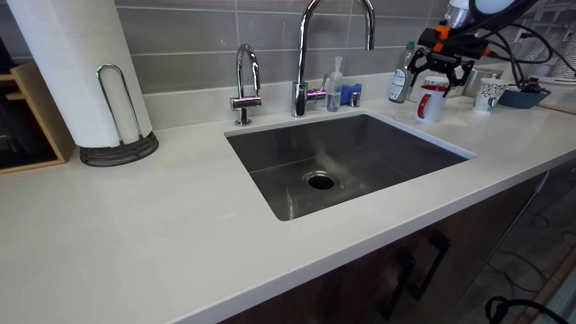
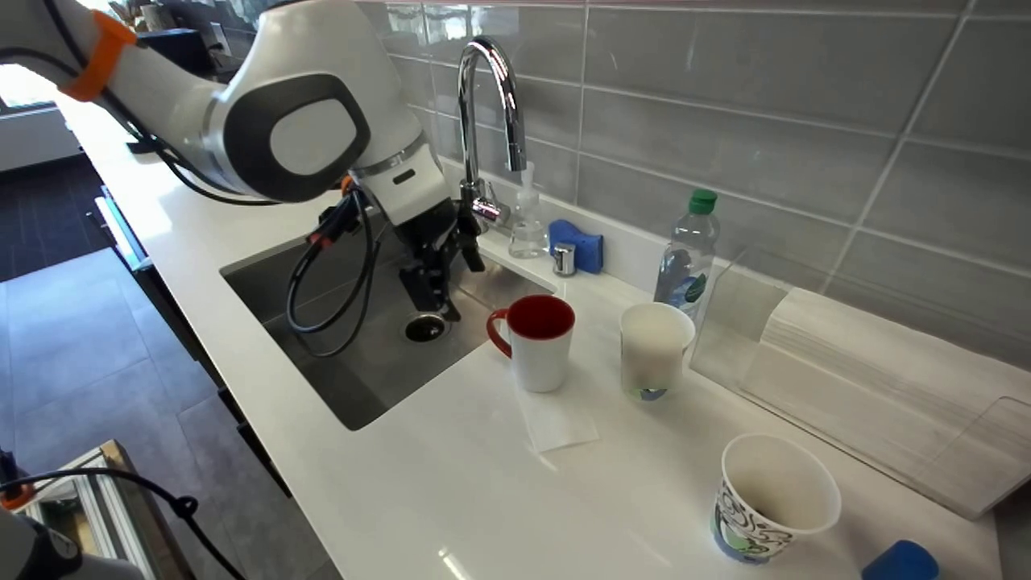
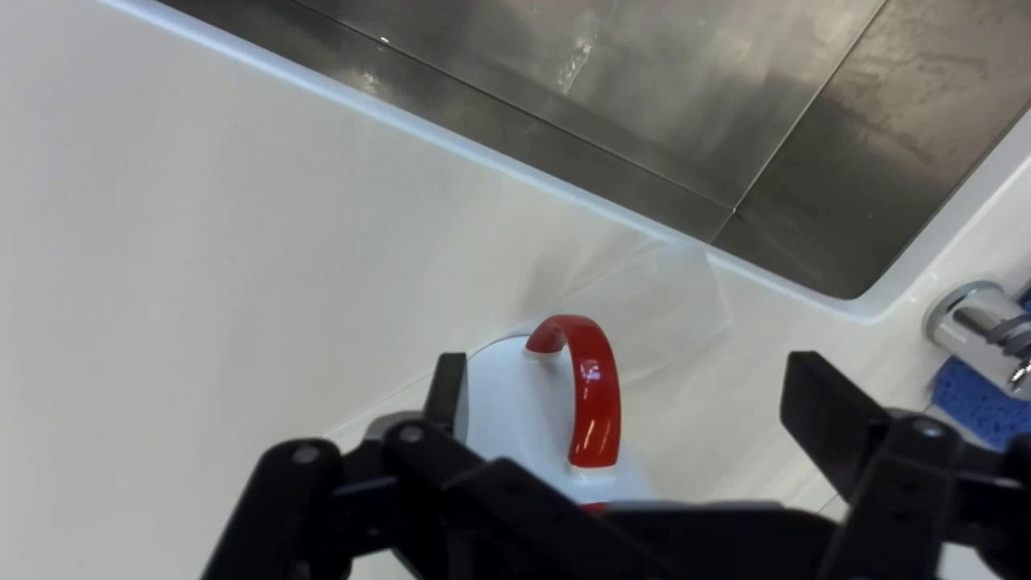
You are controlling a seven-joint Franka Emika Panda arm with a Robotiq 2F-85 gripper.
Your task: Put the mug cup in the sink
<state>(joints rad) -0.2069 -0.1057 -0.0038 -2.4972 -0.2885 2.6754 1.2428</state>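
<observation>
The mug cup (image 2: 541, 354) is white outside with a red inside and red handle. It stands upright on the countertop beside the sink (image 2: 407, 366), its handle on the sink side. It also shows in an exterior view (image 1: 431, 109) and the wrist view (image 3: 515, 403), where its upper part is hidden by the gripper. The steel sink also shows in an exterior view (image 1: 288, 150) and the wrist view (image 3: 644, 89). My gripper (image 1: 429, 90) is open and near the mug. In the wrist view, the fingers (image 3: 630, 395) are wide apart, with the mug close to the left-hand one.
A paper cup (image 2: 656, 346), a bottle (image 2: 685, 258) and a clear holder (image 2: 846, 403) stand behind the mug. A patterned cup (image 2: 765, 515) stands farther along. A faucet (image 2: 467, 121), soap dispenser (image 2: 527, 225) and blue sponge (image 2: 581, 246) line the sink's back. White paper (image 2: 560, 427) lies by the mug.
</observation>
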